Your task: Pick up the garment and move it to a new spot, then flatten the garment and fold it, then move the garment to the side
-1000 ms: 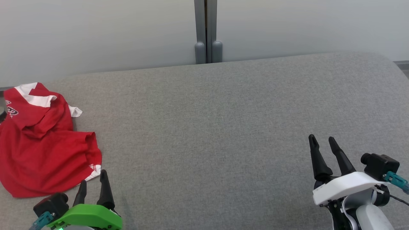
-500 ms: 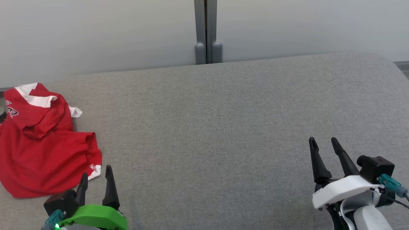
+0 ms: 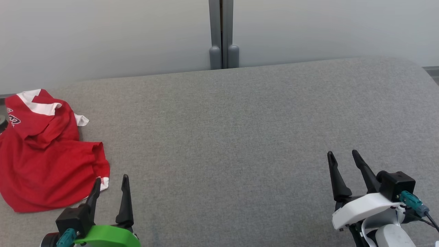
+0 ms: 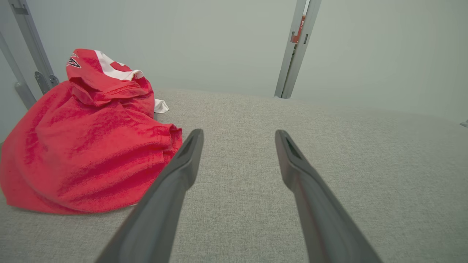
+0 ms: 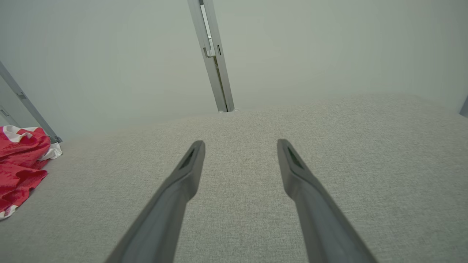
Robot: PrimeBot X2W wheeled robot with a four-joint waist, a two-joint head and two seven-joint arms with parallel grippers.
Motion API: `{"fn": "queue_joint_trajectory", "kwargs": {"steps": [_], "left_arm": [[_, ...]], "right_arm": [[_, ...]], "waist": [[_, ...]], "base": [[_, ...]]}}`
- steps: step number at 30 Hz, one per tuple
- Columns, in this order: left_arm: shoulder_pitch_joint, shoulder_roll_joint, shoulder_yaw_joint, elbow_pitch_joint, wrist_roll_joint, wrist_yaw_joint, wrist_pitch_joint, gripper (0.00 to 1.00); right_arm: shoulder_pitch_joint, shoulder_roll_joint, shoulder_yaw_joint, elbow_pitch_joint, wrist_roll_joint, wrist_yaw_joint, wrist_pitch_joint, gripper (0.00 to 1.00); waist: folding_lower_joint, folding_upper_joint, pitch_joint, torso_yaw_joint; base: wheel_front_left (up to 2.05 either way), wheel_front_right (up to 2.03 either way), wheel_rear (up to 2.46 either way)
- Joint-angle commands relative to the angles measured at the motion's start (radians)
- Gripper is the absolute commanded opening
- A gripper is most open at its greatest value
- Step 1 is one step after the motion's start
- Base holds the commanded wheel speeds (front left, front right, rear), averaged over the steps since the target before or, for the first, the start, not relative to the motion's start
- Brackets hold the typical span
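Note:
The garment (image 3: pixel 44 154) is a red shirt with white trim, lying crumpled in a heap at the left end of the grey fabric surface (image 3: pixel 226 137). It also lies left of the fingers in the left wrist view, garment (image 4: pixel 87 138), and at the left edge of the right wrist view, garment (image 5: pixel 18 164). My left gripper (image 3: pixel 111 178) hovers open just right of the garment's near corner, apart from the cloth. Far off at the lower right, my right gripper (image 3: pixel 342 154) stands open over bare fabric with nothing between its fingers.
A pale wall runs behind the surface, with a grey vertical post (image 3: pixel 221 34) at its middle. The surface's far edge curves down at the right (image 3: pixel 411 65). Another metal frame post (image 4: pixel 29 54) stands behind the garment.
My right gripper has drawn back slightly toward the bottom of the head view; the left one rose and slid slightly right. The garment has not moved.

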Motion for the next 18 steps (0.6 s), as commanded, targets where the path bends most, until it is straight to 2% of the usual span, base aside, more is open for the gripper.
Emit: {"fn": "queue_joint_trajectory", "kwargs": {"steps": [1, 8, 18], "left_arm": [[0.012, 0.009, -0.003, -0.013, 0.026, -0.015, -0.009, 1.0], [0.033, 0.006, 0.013, -0.032, 0.078, -0.072, -0.023, 1.0], [0.061, -0.016, 0.048, -0.006, 0.167, -0.109, -0.044, 1.0]], "right_arm": [[0.005, -0.007, 0.003, -0.002, -0.024, 0.0, -0.01, 1.0], [0.01, -0.016, 0.018, 0.005, -0.064, 0.0, -0.024, 1.0], [0.023, -0.016, 0.021, 0.014, -0.136, 0.0, -0.044, 1.0]], "waist": [[0.0, 0.0, 0.0, 0.001], [0.0, 0.0, 0.0, 0.002], [0.0, 0.0, -0.001, 0.0]], "base": [[0.0, 0.0, 0.0], [0.0, 0.0, 0.0], [0.0, 0.0, 0.0]]}}
